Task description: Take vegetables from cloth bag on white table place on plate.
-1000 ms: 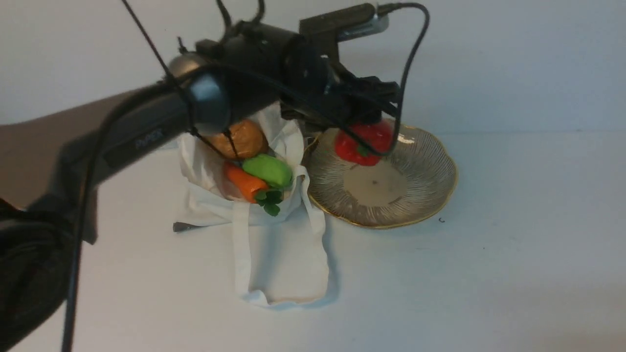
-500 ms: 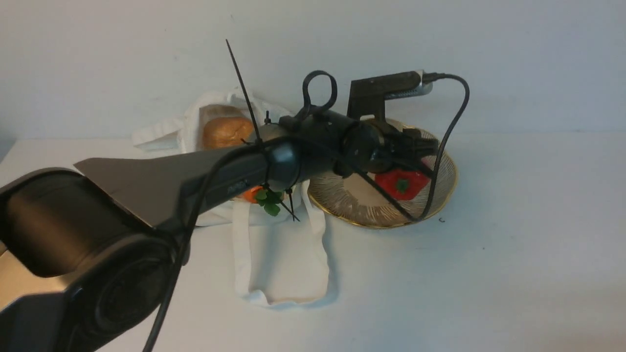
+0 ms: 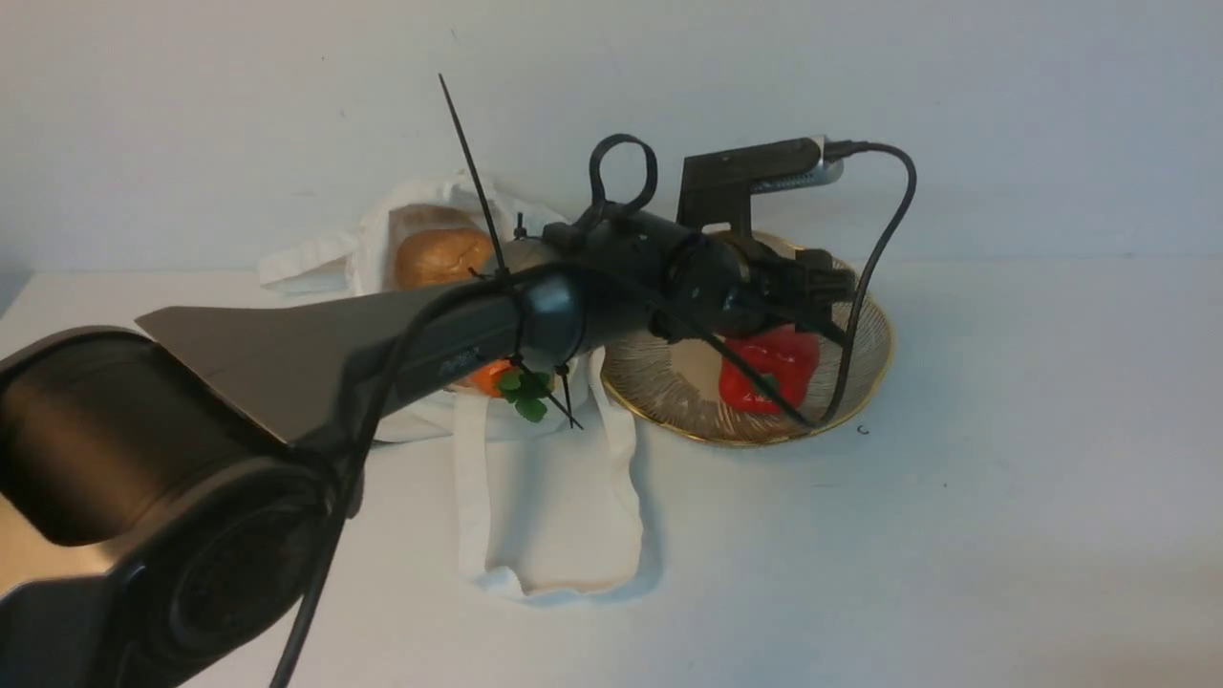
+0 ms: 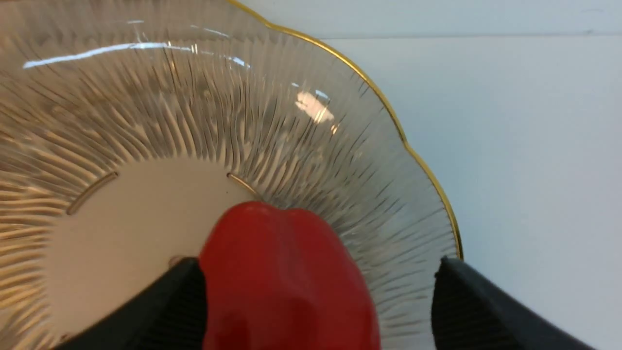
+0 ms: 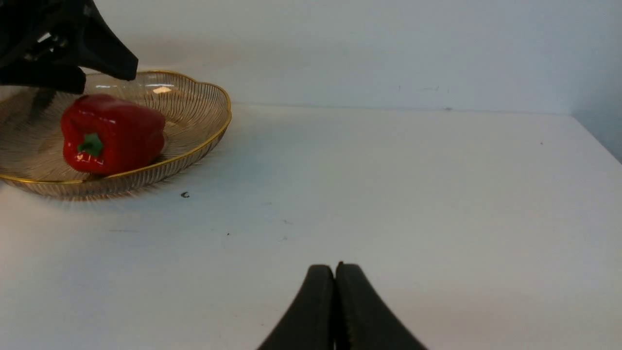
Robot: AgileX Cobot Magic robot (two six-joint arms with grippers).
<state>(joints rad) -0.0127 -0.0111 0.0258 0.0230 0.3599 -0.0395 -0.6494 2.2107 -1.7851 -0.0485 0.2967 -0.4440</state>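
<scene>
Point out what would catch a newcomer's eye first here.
The glossy red bell pepper stands out most, lying in the gold-rimmed plate beneath the left gripper's open jaws. Next comes the dark left arm, slanting across the front view and partly hiding the white cloth bag, where a brown potato and an orange carrot peek out.

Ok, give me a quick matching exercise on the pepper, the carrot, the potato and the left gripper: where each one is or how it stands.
1. red pepper
2. carrot
3. potato
4. left gripper

A. brown, at the bag's opening
B. jaws open, nothing gripped
C. lying in the plate
D. orange, its green leaves showing below the left arm in the front view

Pairs: 1-C, 2-D, 3-A, 4-B
</scene>
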